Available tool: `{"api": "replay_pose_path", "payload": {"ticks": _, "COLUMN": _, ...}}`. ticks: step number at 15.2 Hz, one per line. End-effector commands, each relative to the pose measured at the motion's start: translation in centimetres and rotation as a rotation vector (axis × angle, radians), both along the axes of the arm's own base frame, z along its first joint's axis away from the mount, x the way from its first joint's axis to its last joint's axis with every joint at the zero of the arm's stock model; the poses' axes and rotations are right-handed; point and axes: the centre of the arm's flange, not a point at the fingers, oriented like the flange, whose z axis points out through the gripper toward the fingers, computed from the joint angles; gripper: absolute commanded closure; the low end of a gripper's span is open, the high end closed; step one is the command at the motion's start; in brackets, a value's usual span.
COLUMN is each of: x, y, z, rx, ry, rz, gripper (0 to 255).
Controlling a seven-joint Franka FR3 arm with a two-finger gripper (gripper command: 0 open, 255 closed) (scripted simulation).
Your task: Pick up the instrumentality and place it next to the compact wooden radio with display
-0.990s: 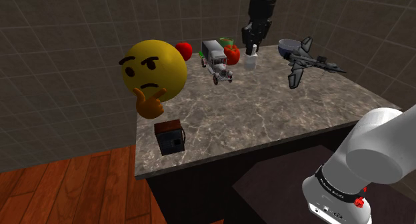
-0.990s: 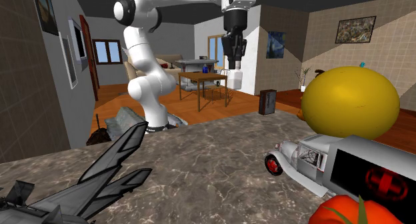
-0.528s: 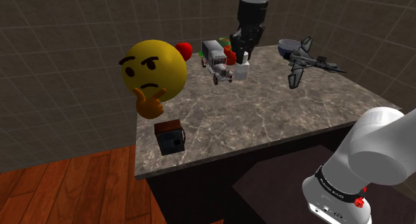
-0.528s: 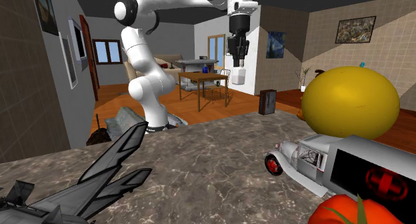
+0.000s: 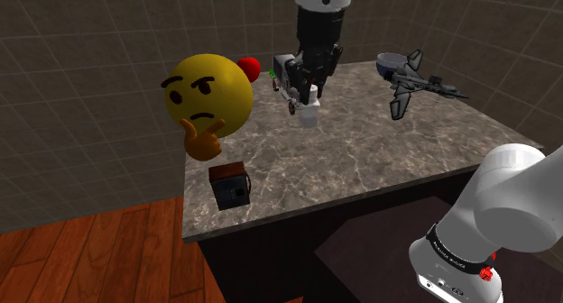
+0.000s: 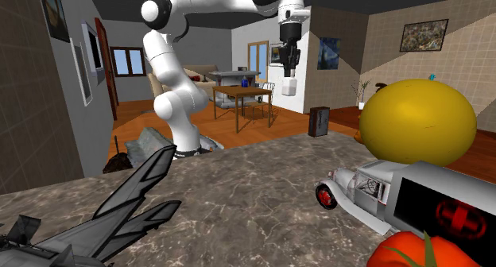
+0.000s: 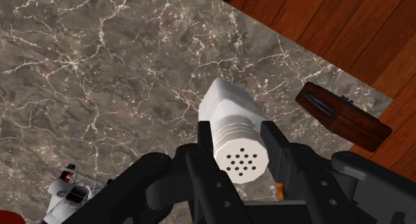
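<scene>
A grey-veined marble countertop [image 5: 379, 157] runs before tiled walls, with red-brown wooden floor [image 5: 90, 256] at the lower left.

In the shoulder view the gripper [image 5: 311, 87] hangs at upper centre, shut on a white shaker [image 5: 309, 114] that is held clear above the stone, just in front of a toy truck [image 5: 290, 76]. The radio [image 5: 230, 186], a small dark wooden box, sits at the counter's lower-left corner, close to both edges. A big yellow emoji ball [image 5: 207, 96] stands above it in the frame, and a grey jet model [image 5: 417, 83] sits at upper right, well apart.

The second exterior view looks across the counter. The shaker [image 6: 288, 87] hangs below the gripper [image 6: 288, 67] at upper centre. The radio [image 6: 319, 121] lies lower and to the right of it, at the far edge.

In the wrist view the black fingers [image 7: 200, 156] clasp the shaker [image 7: 233, 133] on both sides, just below its perforated cap. The radio [image 7: 343, 114] lies beyond the right finger, where marble meets floor.

The carry should probably run low and level over the bare stone towards that corner, and the descent should be upright. The safest spot looks to be on the radio's inboard side, where open marble is plentiful. Its other sides leave only a thin strip before the drop, and the emoji ball crowds the approach along the left edge.
</scene>
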Motion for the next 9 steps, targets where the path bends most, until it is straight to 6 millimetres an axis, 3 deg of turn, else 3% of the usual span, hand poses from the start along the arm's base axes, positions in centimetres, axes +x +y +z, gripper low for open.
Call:
{"api": "replay_pose_path", "payload": {"ticks": 1, "x": -0.9, "y": 2.7, "z": -0.1, "rx": 0.0, "ry": 0.0, "rz": -0.001, "gripper": 255}}
{"api": "replay_pose_path", "payload": {"ticks": 2, "x": -1.5, "y": 4.6, "z": -0.1, "rx": 0.0, "ry": 0.0, "rz": -0.001, "gripper": 255}}
{"api": "replay_pose_path", "payload": {"ticks": 9, "x": -1.5, "y": 4.6, "z": -3.7, "rx": 0.0, "ry": 0.0, "rz": -0.001, "gripper": 255}}
